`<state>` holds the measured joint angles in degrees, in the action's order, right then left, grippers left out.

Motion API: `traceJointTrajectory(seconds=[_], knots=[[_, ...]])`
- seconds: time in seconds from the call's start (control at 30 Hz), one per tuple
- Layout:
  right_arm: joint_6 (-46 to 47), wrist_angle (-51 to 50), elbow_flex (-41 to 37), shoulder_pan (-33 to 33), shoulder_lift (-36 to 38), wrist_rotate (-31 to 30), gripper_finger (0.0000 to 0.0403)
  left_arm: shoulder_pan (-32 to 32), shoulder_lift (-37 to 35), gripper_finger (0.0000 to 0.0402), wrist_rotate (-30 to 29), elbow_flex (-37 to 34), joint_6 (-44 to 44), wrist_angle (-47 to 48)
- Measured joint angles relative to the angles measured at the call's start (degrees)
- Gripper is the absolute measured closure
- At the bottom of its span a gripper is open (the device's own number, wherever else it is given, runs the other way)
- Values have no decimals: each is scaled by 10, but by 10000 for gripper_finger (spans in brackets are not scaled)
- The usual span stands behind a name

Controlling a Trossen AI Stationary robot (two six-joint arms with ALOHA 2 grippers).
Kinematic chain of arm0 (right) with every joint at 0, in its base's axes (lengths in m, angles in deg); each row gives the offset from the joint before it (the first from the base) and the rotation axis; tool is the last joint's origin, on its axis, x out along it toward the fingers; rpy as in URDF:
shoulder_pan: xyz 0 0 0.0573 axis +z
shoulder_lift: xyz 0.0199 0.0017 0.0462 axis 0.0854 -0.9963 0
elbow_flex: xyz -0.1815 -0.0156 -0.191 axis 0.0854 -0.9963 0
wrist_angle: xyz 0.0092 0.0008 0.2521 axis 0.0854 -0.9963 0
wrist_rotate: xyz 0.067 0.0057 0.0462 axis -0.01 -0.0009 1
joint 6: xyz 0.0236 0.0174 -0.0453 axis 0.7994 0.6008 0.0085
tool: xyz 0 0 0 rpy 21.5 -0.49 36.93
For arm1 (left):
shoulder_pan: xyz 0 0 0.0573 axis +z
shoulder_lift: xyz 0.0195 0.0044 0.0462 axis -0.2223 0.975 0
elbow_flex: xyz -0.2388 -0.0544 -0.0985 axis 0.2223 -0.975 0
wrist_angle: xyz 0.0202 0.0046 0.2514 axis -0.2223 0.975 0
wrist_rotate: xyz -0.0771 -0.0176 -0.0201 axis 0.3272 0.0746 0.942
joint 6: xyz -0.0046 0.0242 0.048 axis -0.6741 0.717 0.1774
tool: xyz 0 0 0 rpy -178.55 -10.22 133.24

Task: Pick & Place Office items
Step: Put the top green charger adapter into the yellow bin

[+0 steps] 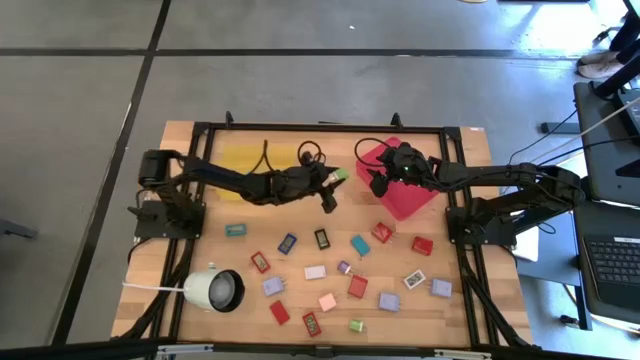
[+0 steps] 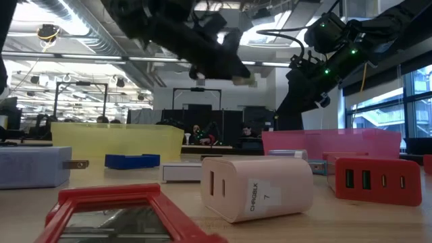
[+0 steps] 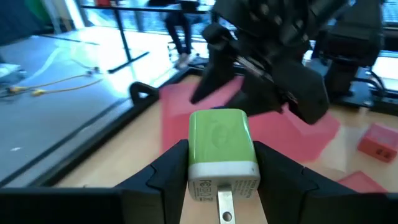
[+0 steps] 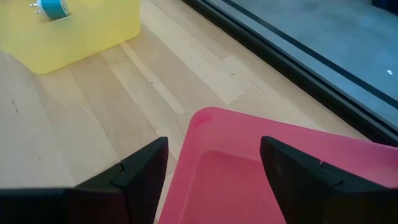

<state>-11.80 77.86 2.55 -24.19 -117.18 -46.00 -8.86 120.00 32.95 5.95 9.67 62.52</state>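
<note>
In the yellow tray (image 1: pixel 245 158) at 11 o'clock lies one blue item (image 4: pixel 52 7). The left gripper (image 3: pixel 221 163) holds a green charger (image 3: pixel 222 152) – in the air, between the trays. The right gripper (image 4: pixel 214 163) hangs wide and empty over the pink tray (image 1: pixel 402 187) at 1 o'clock. About twenty blocks (image 1: pixel 357 286) are left at 6 o'clock; the white lamp (image 1: pixel 214 289) stands beside them.

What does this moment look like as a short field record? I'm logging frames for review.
left gripper: shut on green charger, raised between the trays
right gripper: open, empty, over red tray
yellow tray: holds a teal item
table: many small items scattered
white round object: near the table's left front
</note>
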Motion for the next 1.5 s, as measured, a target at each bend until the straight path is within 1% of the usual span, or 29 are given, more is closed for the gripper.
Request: traceJointTrajectory(seconds=[0.17, 0.33, 0.4, 0.6, 0.73, 0.83, 0.93, 1.03, 1.1, 1.23, 1.4, 1.5], knots=[[0, 0, 0, 0, 0, 0, 144, -24, -52, 245, -78, 0, -10, 76], [0, 0, 0, 0, 0, -1, 144, -57, -88, 244, -203, 0, -27, 174], [0, 0, 0, 0, 0, -2, 144, -68, -99, 245, -242, 0, -39, 210], [0, 0, 0, 0, 0, -1, 144, -98, -137, 243, -296, 0, -70, 344], [0, 0, 0, 0, 0, -1, 144, -104, -163, 243, -333, 0, -132, 469], [0, 0, 0, 0, 0, -1, 144, -91, -174, 245, -361, 0, -241, 589], [0, 0, 0, 0, 0, -1, 144, -72, -176, 245, -355, -2, -341, 693], [0, 0, 0, 0, 0, -1, 144, -53, -176, 245, -340, -19, -399, 755], [0, 0, 0, 0, 0, -1, 144, -37, -176, 245, -316, -38, -410, 759], [0, 0, 0, 0, 0, -1, 144, -2, -176, 245, -241, -81, -411, 752], [0, 3, 0, 0, 0, -1, 144, 29, -176, 245, -184, -132, -419, 715], [0, 9, 0, 0, 0, -1, 144, 46, -176, 245, -146, -149, -399, 693]])
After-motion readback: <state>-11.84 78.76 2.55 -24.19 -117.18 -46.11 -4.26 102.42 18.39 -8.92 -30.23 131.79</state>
